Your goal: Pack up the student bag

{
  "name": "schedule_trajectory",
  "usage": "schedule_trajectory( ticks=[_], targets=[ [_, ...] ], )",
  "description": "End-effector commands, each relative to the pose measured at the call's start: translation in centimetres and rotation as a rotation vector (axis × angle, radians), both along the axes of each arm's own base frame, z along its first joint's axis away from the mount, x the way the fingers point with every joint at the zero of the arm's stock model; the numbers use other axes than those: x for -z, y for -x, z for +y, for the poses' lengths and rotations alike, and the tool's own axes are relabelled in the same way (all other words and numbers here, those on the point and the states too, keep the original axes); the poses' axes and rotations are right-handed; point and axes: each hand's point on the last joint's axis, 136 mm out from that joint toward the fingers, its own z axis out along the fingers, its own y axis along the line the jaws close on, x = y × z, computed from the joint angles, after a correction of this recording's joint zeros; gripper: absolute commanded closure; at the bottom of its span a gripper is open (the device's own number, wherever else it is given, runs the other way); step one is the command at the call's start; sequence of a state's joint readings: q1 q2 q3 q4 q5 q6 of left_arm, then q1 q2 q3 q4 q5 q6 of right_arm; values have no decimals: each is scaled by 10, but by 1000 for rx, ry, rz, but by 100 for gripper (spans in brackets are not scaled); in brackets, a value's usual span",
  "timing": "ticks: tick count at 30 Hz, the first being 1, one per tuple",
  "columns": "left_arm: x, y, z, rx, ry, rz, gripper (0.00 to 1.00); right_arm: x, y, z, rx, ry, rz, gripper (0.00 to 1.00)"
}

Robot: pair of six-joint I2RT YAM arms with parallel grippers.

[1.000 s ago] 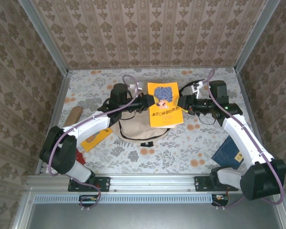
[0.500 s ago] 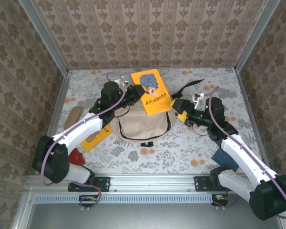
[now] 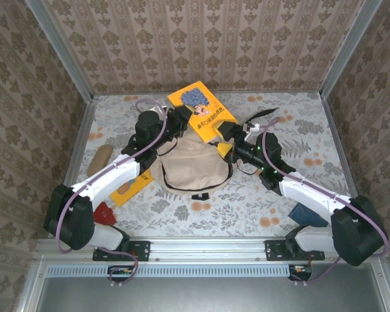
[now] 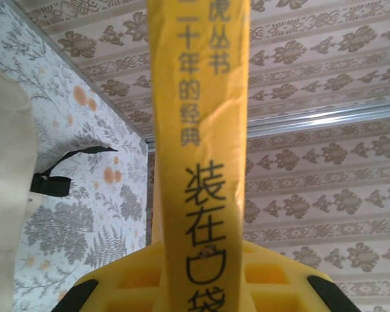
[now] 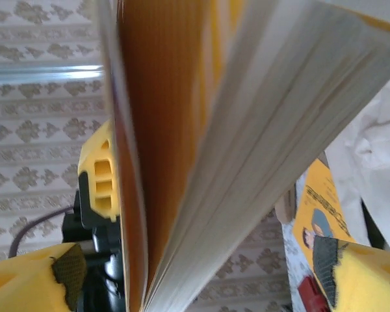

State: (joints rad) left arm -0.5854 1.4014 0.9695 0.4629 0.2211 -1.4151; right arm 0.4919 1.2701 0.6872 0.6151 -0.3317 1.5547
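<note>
yellow book (image 3: 200,110) aloft, tilted, long axis far-left to near-right. left jaws clenched on spine; right jaws released, straddling the pages. beige bag (image 3: 188,170) mid-counter, just below, toward the near side.

The student bag (image 3: 194,170), a large beige fabric backpack, lies slumped at the middle of the table (image 3: 182,214). A dark zip line curves along its six o'clock edge, and a black strap (image 3: 262,116) trails toward two o'clock.
</note>
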Motion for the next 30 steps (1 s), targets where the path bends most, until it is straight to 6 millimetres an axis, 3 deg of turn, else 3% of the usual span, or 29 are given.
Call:
schedule_trajectory(
  ticks=[1,6,15,21,23,25,30],
  targets=[
    [-40,1,0,-15,126,-79,94,-50,-15,-9,98,-141,-88,11],
    [-38,2,0,-16,138,-69,94,-53,-20,-17,154,-161,-74,21],
    [-32,3,-1,-12,138,-52,94,-44,-25,-13,152,-157,-36,47],
    [-23,5,-4,2,118,-26,92,-45,-28,-9,140,-136,-51,76],
    [-18,5,-3,-2,104,-14,86,-40,-28,-10,147,-104,-41,89],
    [-4,6,-1,-8,50,21,72,-32,-27,-14,164,-26,-35,93],
    [61,16,9,9,-259,151,41,-7,-14,-43,250,257,-23,100]
  ],
)
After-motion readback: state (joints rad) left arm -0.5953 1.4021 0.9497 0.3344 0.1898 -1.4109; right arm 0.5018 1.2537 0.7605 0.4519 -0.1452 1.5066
